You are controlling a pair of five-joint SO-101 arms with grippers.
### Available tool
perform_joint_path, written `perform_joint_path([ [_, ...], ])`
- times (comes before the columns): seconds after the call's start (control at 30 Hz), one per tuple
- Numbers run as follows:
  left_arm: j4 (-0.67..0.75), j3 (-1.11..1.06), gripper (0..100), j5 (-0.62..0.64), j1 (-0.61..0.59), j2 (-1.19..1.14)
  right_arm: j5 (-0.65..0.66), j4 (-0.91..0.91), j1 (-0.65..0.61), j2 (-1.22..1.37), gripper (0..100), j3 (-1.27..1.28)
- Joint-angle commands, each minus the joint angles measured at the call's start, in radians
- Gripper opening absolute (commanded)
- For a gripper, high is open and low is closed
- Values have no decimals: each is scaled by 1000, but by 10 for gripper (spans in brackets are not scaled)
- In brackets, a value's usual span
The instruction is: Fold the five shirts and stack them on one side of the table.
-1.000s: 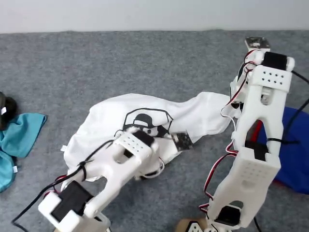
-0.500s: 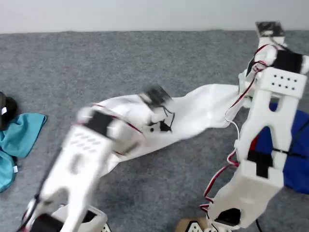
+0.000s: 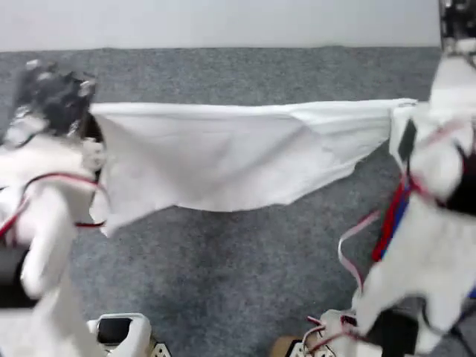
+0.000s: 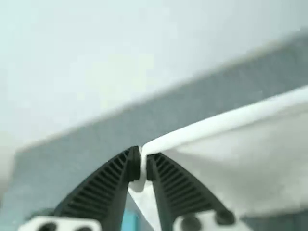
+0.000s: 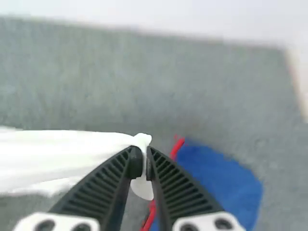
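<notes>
White cloth shirt [image 3: 223, 156]: held spread over grey felt surface [image 3: 245, 279]. Left claw [image 4: 139, 162], 9 o'clock, clenched on one end; right claw [image 5: 140, 161], 3 o'clock, clenched on the other.

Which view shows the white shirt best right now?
High view: the white shirt hangs spread across the frame, held up at both ends. The left wrist view gives just the corner pinched in the left tool. The right wrist view gives the other corner, bunched in the right tool.
</notes>
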State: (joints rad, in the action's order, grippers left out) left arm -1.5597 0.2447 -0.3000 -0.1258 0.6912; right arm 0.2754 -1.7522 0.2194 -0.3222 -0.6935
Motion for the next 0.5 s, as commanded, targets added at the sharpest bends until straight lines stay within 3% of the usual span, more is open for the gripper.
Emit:
perform_joint_path([
  [0.0,52,97,5,8,-31,81,41,8,-7,-171,10,-52],
  [0.33,120,131,5,-2,-41,347,146,199,41,-453,10,-52],
  [0.47,120,128,5,-77,-153,413,209,315,51,-469,10,-52],
])
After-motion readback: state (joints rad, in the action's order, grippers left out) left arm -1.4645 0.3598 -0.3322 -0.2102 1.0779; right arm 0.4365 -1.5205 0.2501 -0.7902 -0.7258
